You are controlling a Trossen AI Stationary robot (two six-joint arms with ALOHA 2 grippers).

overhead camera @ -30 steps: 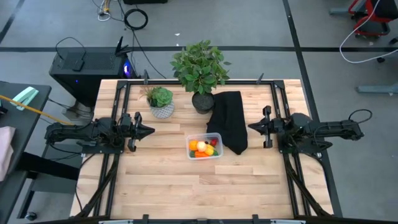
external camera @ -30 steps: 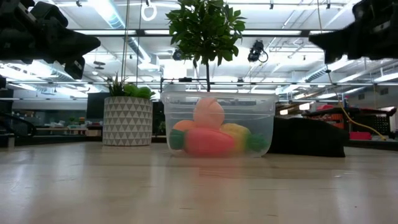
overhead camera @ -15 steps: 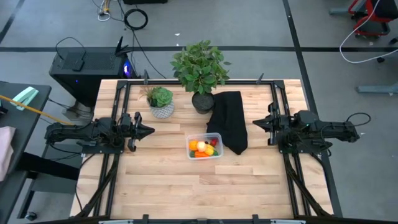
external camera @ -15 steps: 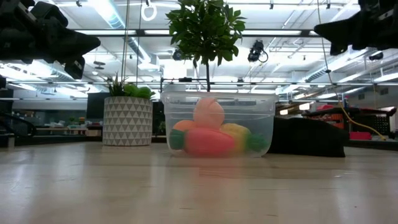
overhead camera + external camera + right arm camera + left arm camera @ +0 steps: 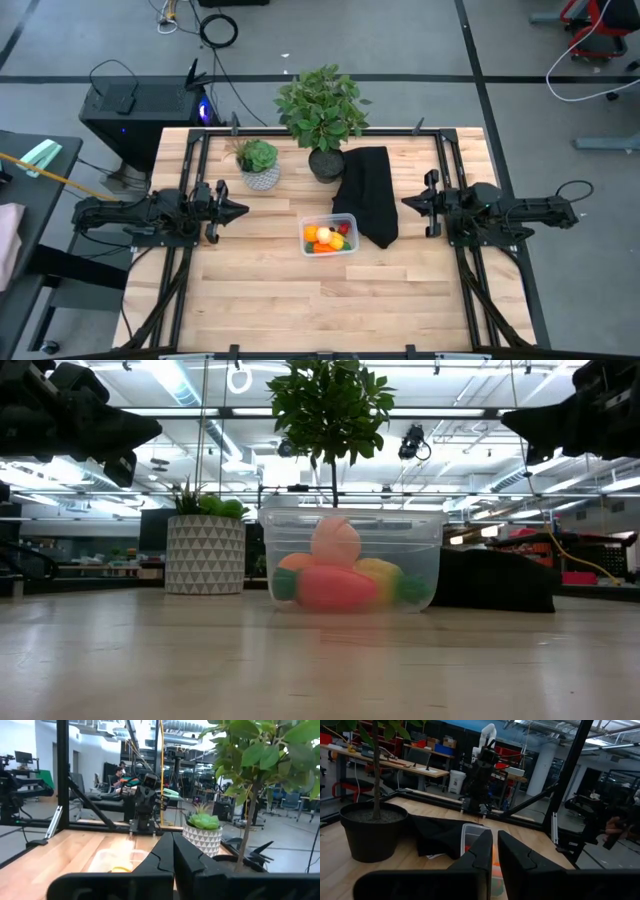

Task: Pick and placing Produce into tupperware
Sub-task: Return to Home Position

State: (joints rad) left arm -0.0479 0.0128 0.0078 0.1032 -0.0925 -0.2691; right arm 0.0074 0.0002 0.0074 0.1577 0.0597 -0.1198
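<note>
Both arms are out at the sides, nothing in either claw. My left claw (image 5: 243, 210) hangs over the 9 o'clock side of the table (image 5: 260, 300), tip aimed at the middle. Its fingers are pinched down to a thin slit with nothing between them. My right claw (image 5: 405, 204) mirrors it on the 3 o'clock side, fingers pressed flat together, also empty. Both are well apart from the tub.

The tupperware (image 5: 351, 250) sits pretty much dead centre on the wood, and the produce is all inside it. The orange (image 5: 311, 234) is at its 9 o'clock end, with the peach-coloured ball (image 5: 323, 236) just beside it, riding on top of the pile. The strawberry (image 5: 344, 229) is toward 2 o'clock, the yellow piece (image 5: 337, 243) is near the middle, and the carrot (image 5: 322, 247) lies along the 6 o'clock wall.

Around the tub, a black cloth (image 5: 368, 205) is just beside it at 1 o'clock. A small plant in a white patterned pot (image 5: 261, 177) stands at 11 o'clock, and a big leafy plant (image 5: 322, 105) at 12 o'clock.
</note>
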